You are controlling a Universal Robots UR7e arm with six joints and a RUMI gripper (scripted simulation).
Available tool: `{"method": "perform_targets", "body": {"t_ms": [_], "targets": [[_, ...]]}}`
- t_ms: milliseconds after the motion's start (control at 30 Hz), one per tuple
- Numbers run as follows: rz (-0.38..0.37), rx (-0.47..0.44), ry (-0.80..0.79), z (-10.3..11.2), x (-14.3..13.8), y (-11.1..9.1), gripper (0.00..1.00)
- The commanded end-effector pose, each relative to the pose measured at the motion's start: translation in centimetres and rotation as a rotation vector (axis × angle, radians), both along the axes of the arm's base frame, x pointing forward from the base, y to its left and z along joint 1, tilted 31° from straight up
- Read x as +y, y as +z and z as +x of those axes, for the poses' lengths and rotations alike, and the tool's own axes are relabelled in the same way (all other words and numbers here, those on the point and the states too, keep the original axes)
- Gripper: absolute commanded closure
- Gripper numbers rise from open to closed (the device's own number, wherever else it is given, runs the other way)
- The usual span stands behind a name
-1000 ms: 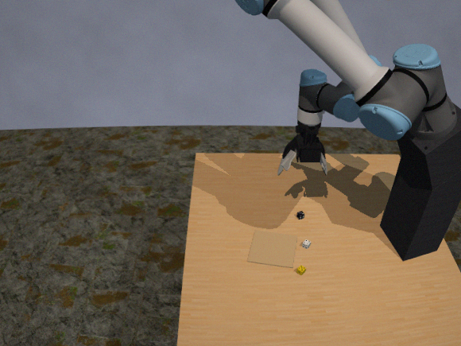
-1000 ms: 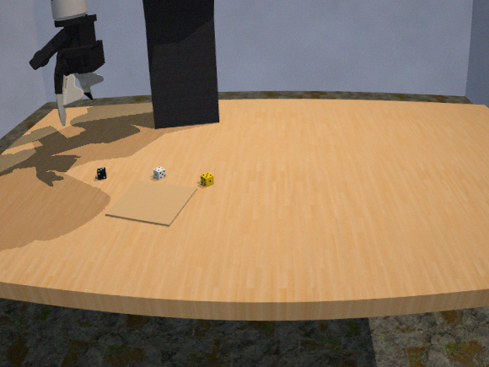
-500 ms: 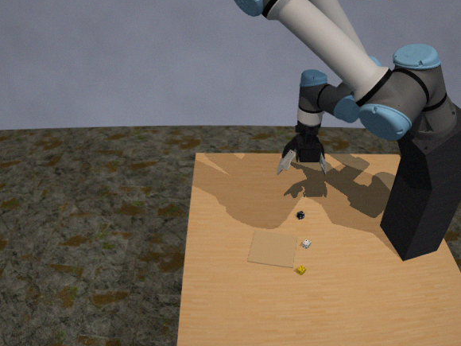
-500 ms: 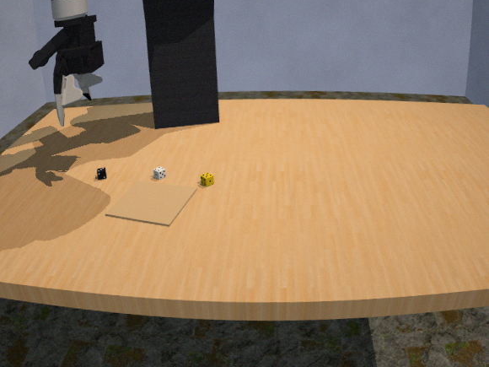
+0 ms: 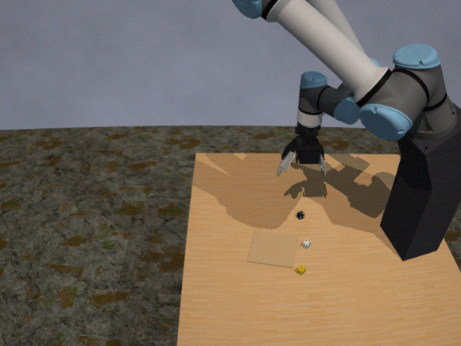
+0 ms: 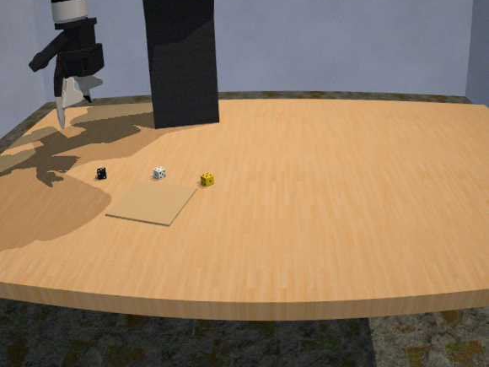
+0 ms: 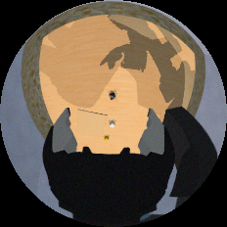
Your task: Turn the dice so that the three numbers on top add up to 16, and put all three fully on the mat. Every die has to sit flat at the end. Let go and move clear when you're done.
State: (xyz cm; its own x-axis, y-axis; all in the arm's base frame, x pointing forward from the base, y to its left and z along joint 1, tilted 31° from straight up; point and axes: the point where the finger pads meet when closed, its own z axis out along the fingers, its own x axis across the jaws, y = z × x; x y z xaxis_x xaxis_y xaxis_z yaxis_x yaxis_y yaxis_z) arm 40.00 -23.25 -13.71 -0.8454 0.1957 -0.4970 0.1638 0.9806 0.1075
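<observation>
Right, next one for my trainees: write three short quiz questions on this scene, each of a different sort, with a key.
1. Multiple choice: which die sits between the other two in the row beside the mat?
a) the black die
b) the white die
c) the yellow die

2. True or false: the tool is closed around a die.

3. Fill in the blank: the number of dice now resting on the mat is ____.

Key: 1 b; 2 false; 3 zero.
</observation>
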Motion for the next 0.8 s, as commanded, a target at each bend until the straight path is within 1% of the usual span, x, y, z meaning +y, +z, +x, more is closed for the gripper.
{"method": "perform_targets", "body": {"t_ms": [0, 200, 467, 533, 767], "targets": [[-0.001, -0.001, 0.0, 0.2, 0.0, -0.4, 0.0], [-0.001, -0.001, 0.0, 1.1, 0.0, -1.9, 0.0], [-0.001, -0.001, 0.0, 2.9, 0.0, -4.8, 0.0], [-0.001, -0.001, 0.0, 2.9, 0.0, -4.8, 0.0], [-0.001, -0.001, 0.0, 4.4, 0.0, -7.4, 0.0]]}}
